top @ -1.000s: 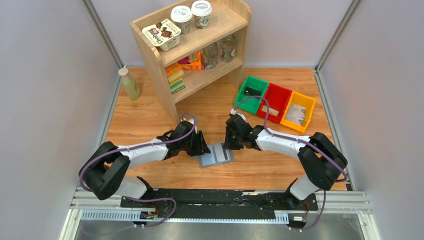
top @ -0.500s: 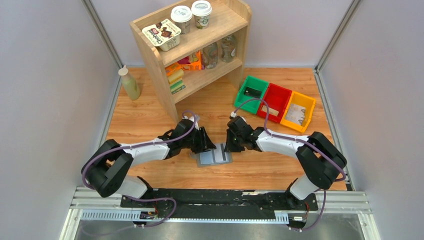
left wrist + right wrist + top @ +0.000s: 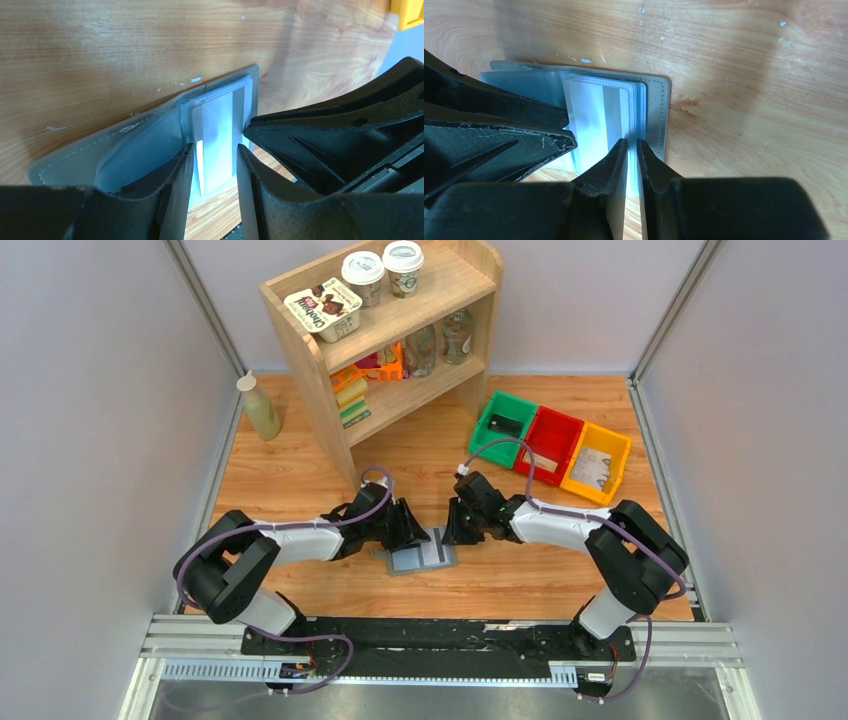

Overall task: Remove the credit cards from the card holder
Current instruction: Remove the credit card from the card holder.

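The grey card holder [image 3: 420, 558] lies open on the wooden table between my two grippers. In the left wrist view its grey cover [image 3: 75, 160] and pale blue pockets show, with a whitish credit card [image 3: 217, 145] in the right-hand pocket. My left gripper [image 3: 214, 150] is open, its fingers on either side of that card's near end. My right gripper [image 3: 632, 142] is nearly closed on the edge of the holder's right pocket stack [image 3: 640, 107], next to the card [image 3: 599, 120]. In the top view the left gripper [image 3: 415, 530] and the right gripper [image 3: 447, 533] almost touch.
A wooden shelf [image 3: 390, 330] with cups and packets stands at the back. Green [image 3: 505, 425], red [image 3: 550, 445] and yellow [image 3: 597, 462] bins sit at the right rear. A pale bottle [image 3: 260, 405] stands at the left rear.
Both grippers have stayed over the card holder, the left moving slightly right and the right moving slightly toward the near edge. The holder has shifted slightly left and toward the near edge.
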Motion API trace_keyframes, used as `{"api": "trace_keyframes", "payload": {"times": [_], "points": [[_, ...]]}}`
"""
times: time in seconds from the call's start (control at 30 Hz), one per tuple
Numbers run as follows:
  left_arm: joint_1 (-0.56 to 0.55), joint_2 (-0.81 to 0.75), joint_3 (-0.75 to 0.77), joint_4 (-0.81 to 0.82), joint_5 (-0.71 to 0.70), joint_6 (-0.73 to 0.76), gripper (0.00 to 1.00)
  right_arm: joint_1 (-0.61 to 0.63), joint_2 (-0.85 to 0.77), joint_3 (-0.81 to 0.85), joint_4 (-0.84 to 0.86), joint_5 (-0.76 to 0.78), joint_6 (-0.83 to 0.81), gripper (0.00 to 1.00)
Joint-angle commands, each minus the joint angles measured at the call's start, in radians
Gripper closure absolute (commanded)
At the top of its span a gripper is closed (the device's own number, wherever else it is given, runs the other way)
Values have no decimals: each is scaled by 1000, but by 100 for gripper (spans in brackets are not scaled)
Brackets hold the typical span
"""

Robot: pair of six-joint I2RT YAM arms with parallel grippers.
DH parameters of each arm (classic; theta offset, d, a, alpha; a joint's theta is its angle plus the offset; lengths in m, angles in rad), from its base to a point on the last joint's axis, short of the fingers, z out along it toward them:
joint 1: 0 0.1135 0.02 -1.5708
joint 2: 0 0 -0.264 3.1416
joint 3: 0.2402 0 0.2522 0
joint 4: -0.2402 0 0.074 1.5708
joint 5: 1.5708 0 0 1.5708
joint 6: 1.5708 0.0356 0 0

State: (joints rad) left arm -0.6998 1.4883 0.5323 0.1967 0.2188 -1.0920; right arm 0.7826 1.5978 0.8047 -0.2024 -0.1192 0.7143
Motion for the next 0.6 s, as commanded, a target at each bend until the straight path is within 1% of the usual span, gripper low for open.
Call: {"api": "trace_keyframes", "payload": {"times": [0.0,0.03,0.1,0.2,0.47,0.57], "points": [[3,-34,-21,-31,-75,-22,54,-2,24,-15,24,-19,-4,83],[3,-33,-23,-25,-69,-26,54,-2,24,-15,26,-22,-4,83],[3,-20,-31,47,-41,-34,55,-3,30,-15,32,-31,-4,83],[3,-3,-35,96,-18,-63,59,-6,40,-19,46,-45,4,83],[3,-75,-91,247,-27,-134,67,-28,53,-55,92,-76,36,83],[3,-85,-110,332,-16,-152,71,-40,59,-70,107,-86,48,83]]}}
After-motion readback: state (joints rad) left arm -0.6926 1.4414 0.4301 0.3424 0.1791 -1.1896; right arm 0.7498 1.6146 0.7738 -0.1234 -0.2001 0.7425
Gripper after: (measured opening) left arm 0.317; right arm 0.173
